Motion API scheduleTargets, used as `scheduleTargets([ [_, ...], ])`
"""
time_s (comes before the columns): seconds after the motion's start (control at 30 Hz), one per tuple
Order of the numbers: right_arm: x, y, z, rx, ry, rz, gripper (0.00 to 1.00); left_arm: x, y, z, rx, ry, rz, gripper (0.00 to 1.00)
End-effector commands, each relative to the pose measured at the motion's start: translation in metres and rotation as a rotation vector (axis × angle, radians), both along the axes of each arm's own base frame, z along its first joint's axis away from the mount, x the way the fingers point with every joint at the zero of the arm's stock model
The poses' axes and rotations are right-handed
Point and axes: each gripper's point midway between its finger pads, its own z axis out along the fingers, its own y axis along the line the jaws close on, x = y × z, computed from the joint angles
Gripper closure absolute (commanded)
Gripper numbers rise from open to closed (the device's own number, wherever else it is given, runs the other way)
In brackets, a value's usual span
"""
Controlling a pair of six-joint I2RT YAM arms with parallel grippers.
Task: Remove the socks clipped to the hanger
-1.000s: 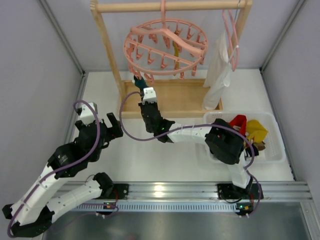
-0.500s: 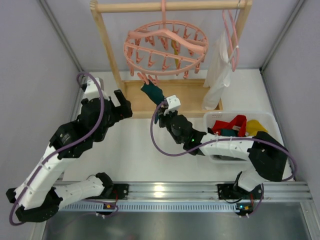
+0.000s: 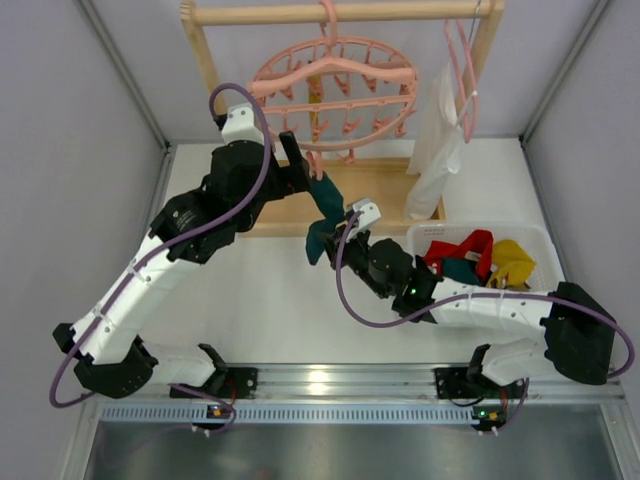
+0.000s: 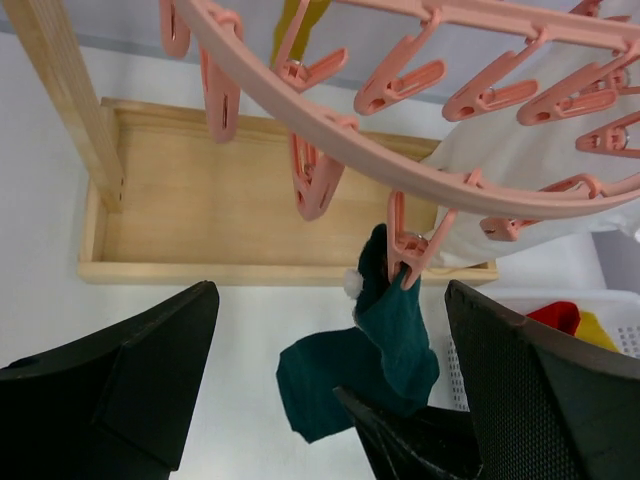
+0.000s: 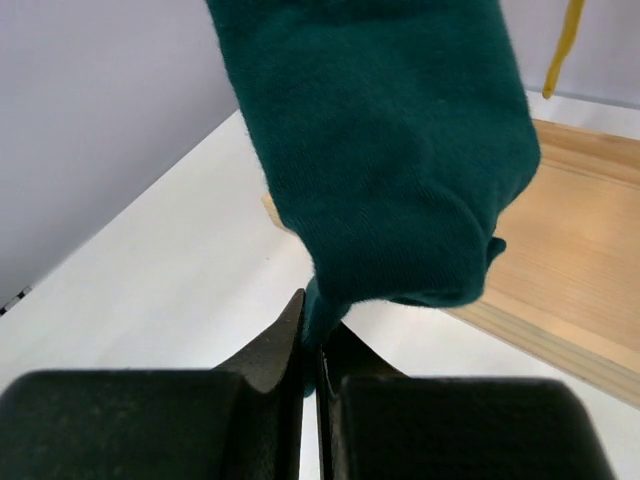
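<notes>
**Clearance: open on the left, crowded on the right and overhead**

Bare white tabletop [image 3: 255,300] runs from the near edge to the pale wooden rack tray [image 4: 200,215], with free room on the left. On the right it is bounded by a white slatted plastic basket [image 3: 552,290] holding red, yellow and teal socks [image 3: 478,245].

Over the open stretch, the right gripper [image 5: 312,345] is clamped on the lower fold of a dark teal knitted sock [image 4: 392,345]. The sock hangs limp and doubled. Its top end, beside a small white tuft [image 4: 352,283], is caught in a pink plastic peg [image 4: 408,255] on the near rim of the round pink plastic hoop hanger [image 4: 400,170].

The left gripper [image 4: 325,295] is spread wide and empty just beneath that rim.

Farther back, a mustard-yellow sock [image 4: 298,22] hangs inside the hoop, and a large white cloth [image 3: 437,140] hangs to its right.
</notes>
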Motion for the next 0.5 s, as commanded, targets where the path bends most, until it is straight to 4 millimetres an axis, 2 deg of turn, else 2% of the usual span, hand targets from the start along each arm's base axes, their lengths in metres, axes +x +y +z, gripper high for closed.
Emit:
scheduleTargets([
  [0.0,-0.010,0.005,0.012,0.045,0.005,0.037,1.00,0.012,-0.013,0.018,-0.060,-0.071,-0.009,0.02],
  [0.17,-0.005,0.009,0.004,0.022,0.016,0.015,1.00,0.021,-0.031,0.011,-0.058,-0.055,-0.045,0.10],
  [0.47,-0.007,0.015,0.004,0.025,0.025,0.035,1.00,0.021,-0.048,0.017,-0.048,-0.085,-0.108,0.18],
])
